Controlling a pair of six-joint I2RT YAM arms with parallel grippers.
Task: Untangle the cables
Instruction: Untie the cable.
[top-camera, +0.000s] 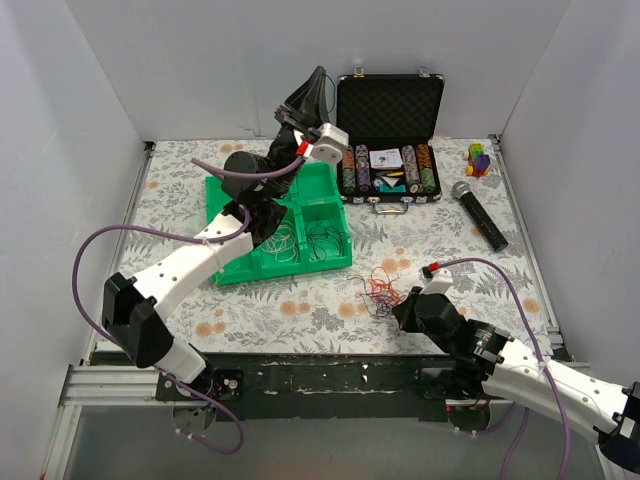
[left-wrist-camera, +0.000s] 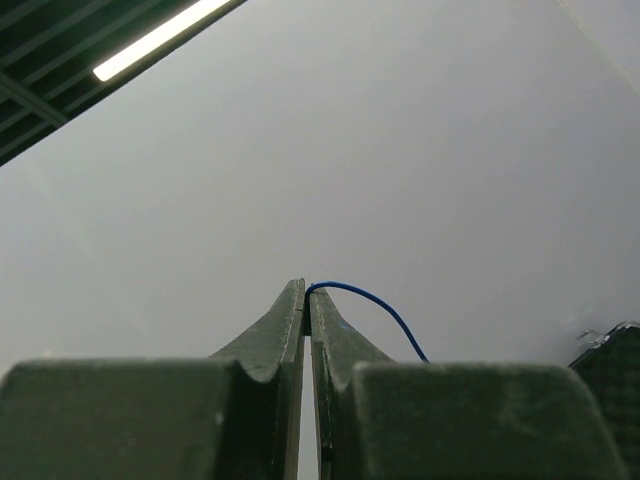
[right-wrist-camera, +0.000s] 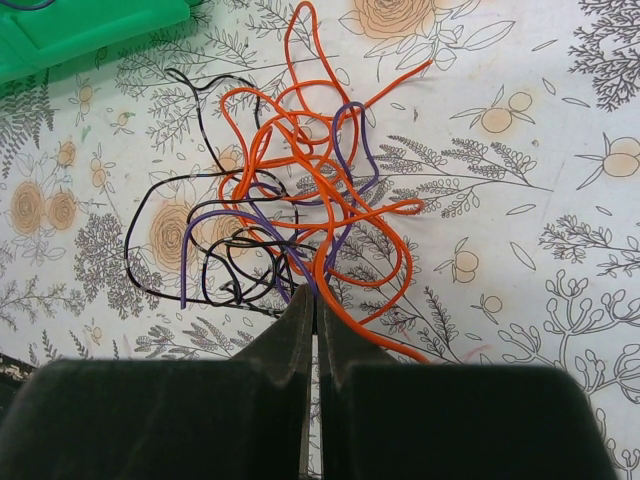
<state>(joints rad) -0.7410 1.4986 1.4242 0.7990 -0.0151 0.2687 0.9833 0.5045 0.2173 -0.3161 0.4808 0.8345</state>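
A tangle of thin cables (right-wrist-camera: 300, 190) in orange, purple and black lies on the flowered tablecloth, right of the middle (top-camera: 382, 292). My right gripper (right-wrist-camera: 314, 295) is shut, its tips at the near edge of that tangle (top-camera: 398, 310). A purple strand runs up to the tips and an orange one passes beside them; a pinch cannot be made out. My left gripper (left-wrist-camera: 307, 290) is raised high over the green tray (top-camera: 320, 185), pointing at the back wall (top-camera: 318, 85). It is shut on one blue cable (left-wrist-camera: 380, 305), which arcs off to the right. More cables (top-camera: 325, 238) lie in the tray's compartments.
An open black case of poker chips (top-camera: 390, 150) stands at the back, right of the tray. A microphone (top-camera: 480, 215) lies at the right, and a small coloured block toy (top-camera: 479, 158) sits in the far right corner. White walls enclose the table.
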